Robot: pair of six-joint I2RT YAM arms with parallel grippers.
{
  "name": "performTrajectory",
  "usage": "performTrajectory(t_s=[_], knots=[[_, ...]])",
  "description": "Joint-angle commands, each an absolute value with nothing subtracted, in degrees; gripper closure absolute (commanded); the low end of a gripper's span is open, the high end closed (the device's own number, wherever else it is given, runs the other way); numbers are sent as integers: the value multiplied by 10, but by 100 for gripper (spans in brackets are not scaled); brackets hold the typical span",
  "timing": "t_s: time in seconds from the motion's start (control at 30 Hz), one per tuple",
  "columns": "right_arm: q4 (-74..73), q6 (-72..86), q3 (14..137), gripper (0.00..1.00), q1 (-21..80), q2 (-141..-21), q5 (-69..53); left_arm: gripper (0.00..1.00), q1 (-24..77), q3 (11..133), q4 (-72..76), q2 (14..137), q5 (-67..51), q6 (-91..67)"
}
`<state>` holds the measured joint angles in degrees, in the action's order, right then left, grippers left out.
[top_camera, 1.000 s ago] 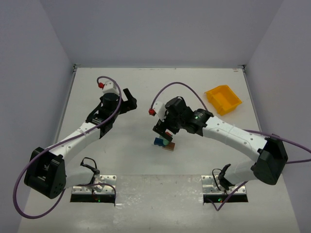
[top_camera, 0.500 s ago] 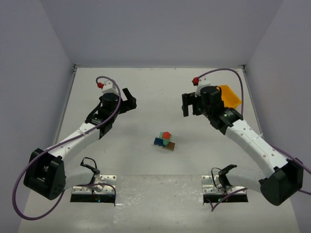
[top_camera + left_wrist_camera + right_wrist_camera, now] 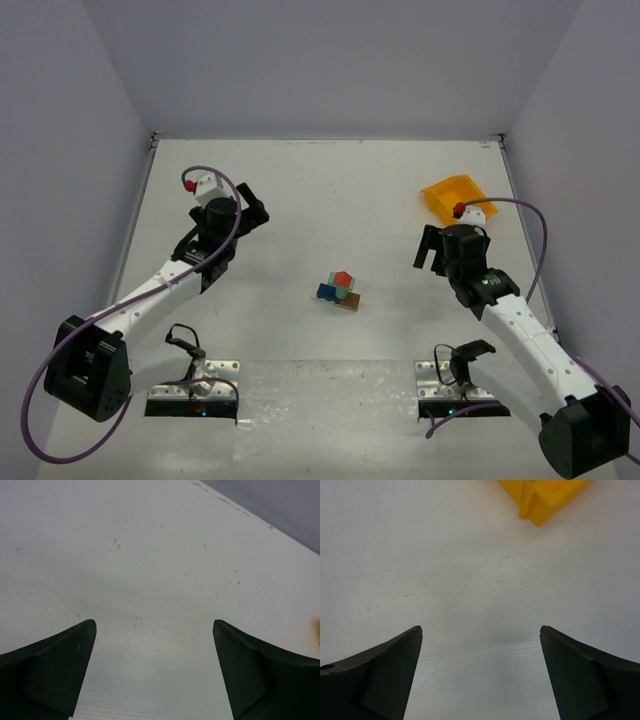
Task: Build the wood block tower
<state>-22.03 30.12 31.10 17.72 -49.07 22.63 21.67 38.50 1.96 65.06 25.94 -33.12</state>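
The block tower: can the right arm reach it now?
Probably yes. Only bare table lies between the open right gripper and the block tower; the yellow bin sits on the gripper's other side, out of the way.

Right gripper (image 3: 430,254) now well away from the wood block tower (image 3: 340,289), beside the yellow bin (image 3: 446,190) (left gripper (image 3: 252,204) slightly leftward).

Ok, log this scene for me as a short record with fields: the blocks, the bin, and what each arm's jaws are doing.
wood block tower: small stack mid-table, red on top, blue, mint green and brown lower down
left arm: jaws open, nothing between them, over bare table, apart from the stack
right arm: jaws open, nothing between them, apart from the stack
yellow bin: far right of the table, just beyond the right arm's jaws, untouched
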Motion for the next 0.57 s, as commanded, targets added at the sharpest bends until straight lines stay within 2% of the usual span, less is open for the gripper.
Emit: performTrajectory(t_s=[0.0, 0.3, 0.53], knots=[[-162, 318, 305, 1, 176, -471, 261, 0, 211, 379, 35, 630, 287, -345], [-148, 359, 308, 1, 176, -476, 331, 0, 211, 368, 43, 617, 308, -349], [-138, 335, 308, 1, 176, -470, 327, 0, 211, 359, 53, 605, 319, -349]])
